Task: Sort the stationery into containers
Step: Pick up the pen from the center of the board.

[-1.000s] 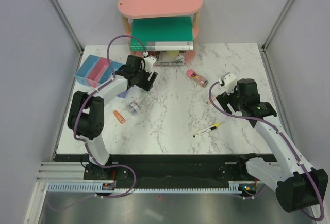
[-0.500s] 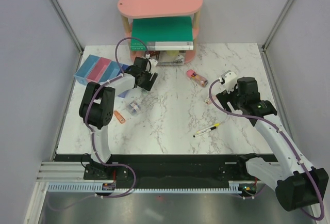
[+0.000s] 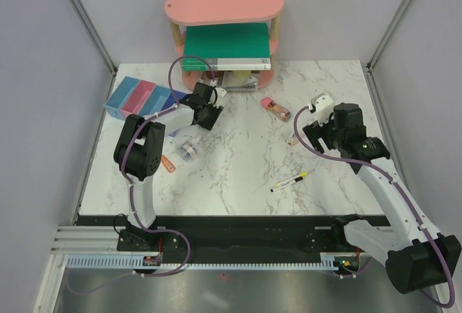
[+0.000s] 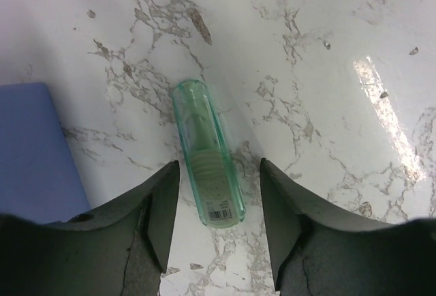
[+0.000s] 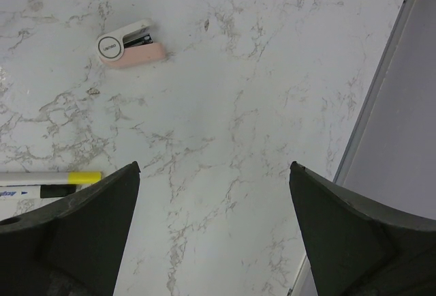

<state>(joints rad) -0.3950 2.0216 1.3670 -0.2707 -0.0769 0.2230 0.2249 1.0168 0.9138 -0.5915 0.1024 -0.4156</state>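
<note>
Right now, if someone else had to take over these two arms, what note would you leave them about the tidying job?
Left gripper: open, jaws on either side of the green piece, which lies on the table; not touching it.
Right gripper: open, holds nothing, hovers over the table near the pale pink piece.
Also loose on the table: yellow-capped pen, black-capped pen, pink-red piece, orange piece, clear roll.
Done: nothing that shows; no item is seen in the containers.
Left: all seven pieces, probably the green one first.
</note>
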